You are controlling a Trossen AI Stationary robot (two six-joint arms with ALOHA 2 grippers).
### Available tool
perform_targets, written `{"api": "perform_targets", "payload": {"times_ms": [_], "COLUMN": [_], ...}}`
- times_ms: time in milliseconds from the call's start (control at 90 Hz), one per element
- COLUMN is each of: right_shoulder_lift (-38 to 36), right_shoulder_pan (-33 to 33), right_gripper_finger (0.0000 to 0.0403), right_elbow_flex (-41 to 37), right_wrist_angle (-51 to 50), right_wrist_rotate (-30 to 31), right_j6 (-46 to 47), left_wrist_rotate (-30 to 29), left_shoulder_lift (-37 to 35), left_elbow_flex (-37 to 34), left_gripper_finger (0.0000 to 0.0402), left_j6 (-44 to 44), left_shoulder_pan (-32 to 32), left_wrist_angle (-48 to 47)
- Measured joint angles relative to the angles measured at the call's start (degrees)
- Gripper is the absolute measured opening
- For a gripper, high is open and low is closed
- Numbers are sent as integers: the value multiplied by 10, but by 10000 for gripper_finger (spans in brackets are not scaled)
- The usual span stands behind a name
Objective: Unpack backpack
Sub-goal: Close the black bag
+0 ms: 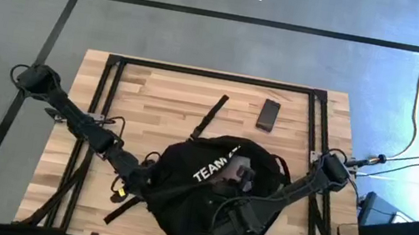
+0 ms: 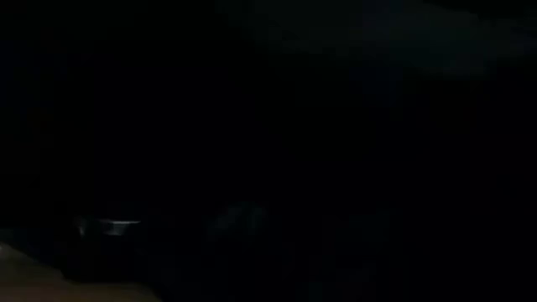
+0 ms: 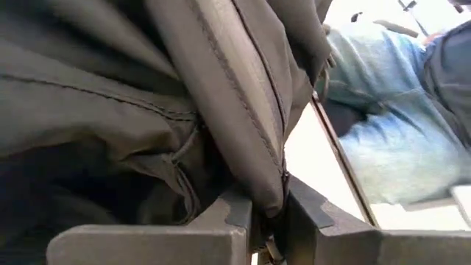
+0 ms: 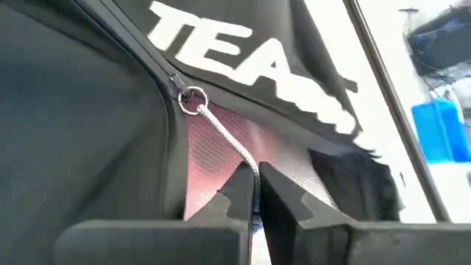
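The black backpack [image 1: 198, 187] with white "TEAM" lettering [image 4: 243, 55] lies on the wooden table [image 1: 163, 93], near its front edge. Its zipper stands partly open, and something pinkish [image 4: 213, 158] shows inside the gap. My left gripper [image 1: 149, 179] is at the backpack's left side, shut on its fabric [image 3: 266, 210]. My right gripper [image 1: 232, 199] reaches in from the right over the bag, shut on the silver zipper cord [image 4: 254, 180]. The low view is dark and shows nothing of this. My left gripper pinches a raised fold of the backpack's black fabric [image 3: 257, 177] between its two fingers, along a stitched seam at the bag's left side. The fold stands up from between the fingers; how many layers it has I cannot tell. My right gripper pinches the thin silver cord [image 4: 234, 151] between its two fingertips. The cord runs straight from the fingers to the ring [image 4: 193, 99] on the zipper slider, below the lettering. It looks drawn taut.
A flat black phone-like thing [image 1: 268, 115] and a loose black strap [image 1: 211, 116] lie on the table beyond the backpack. Black frame bars [image 1: 109, 85] run along the table's sides. Bare wood shows at the far left.
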Motion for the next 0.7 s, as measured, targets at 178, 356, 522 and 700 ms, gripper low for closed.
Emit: {"api": "perform_targets", "payload": {"times_ms": [178, 356, 522, 700], "right_shoulder_lift": [-2, -27, -69, -104], "right_shoulder_pan": [11, 28, 43, 71], "right_gripper_finger": [0, 0, 0, 0], "right_elbow_flex": [-1, -1, -42, -91], "right_wrist_angle": [-80, -78, -77, -75], "right_wrist_rotate": [-22, -22, -13, -28], "right_j6": [61, 66, 97, 120], "left_wrist_rotate": [5, 7, 6, 30], "left_shoulder_lift": [-1, -1, -1, -1], "left_elbow_flex": [0, 0, 0, 0], "left_gripper_finger": [27, 27, 27, 27], "left_j6": [-3, -4, -8, -7], "left_shoulder_pan": [-5, -6, -6, -6], "left_wrist_angle": [-8, -10, -10, -10]}}
